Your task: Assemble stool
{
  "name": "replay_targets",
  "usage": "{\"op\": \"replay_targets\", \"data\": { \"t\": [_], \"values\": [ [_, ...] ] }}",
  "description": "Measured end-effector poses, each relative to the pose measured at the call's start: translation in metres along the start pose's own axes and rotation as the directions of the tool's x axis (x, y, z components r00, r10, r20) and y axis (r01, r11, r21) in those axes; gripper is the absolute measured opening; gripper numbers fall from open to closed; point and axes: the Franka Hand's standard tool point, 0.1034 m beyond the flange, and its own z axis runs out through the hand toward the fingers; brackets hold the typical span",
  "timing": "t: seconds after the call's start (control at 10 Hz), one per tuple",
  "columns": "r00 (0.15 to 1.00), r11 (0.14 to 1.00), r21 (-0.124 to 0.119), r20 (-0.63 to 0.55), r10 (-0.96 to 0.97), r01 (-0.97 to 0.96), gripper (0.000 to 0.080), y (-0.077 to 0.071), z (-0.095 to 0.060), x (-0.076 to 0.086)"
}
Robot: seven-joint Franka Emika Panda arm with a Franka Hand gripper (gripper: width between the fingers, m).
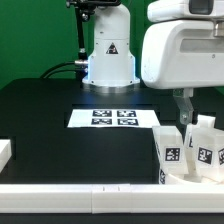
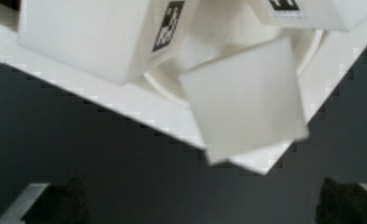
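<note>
Exterior view shows three legs standing in the round seat by the white rail; pincer spread, empty; assembly seems nearly done.

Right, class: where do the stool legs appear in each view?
Exterior view: the legs stand clustered at the exterior view's lower right, near the table's front edge.
Wrist view: the legs fill much of the picture, just beyond the open gripper, one jutting toward it.
Shared landmark: the black square tags on the legs.
</note>
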Motion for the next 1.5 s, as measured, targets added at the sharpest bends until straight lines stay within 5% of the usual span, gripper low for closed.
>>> {"op": "replay_targets", "data": {
  "t": [0.2, 0.4, 0.8, 1.1, 1.2, 1.3, 1.4, 1.5],
  "values": [
    [0.995, 0.995, 0.004, 0.026, -0.101, 0.101, 0.0649, -0.008, 0.015, 0.003],
    [0.979, 0.979, -0.002, 0.032, -0.202, 0.202, 0.0649, -0.003, 0.015, 0.002],
    [0.991, 0.997, 0.034, 0.110, -0.077, 0.073, 0.0649, -0.008, 0.030, -0.007],
    [0.994, 0.999, 0.026, 0.104, -0.047, 0.044, 0.0649, -0.011, 0.045, -0.004],
    [0.994, 1.000, 0.022, 0.105, -0.012, 0.010, 0.0520, -0.011, 0.045, -0.004],
    [0.994, 1.000, 0.021, 0.106, 0.003, -0.005, 0.0520, -0.011, 0.045, -0.005],
    [0.992, 0.998, 0.015, 0.107, 0.062, -0.064, 0.0381, -0.011, 0.045, -0.005],
    [0.986, 0.991, 0.008, 0.108, 0.129, -0.130, 0.0330, -0.011, 0.045, -0.005]
  ]
}}
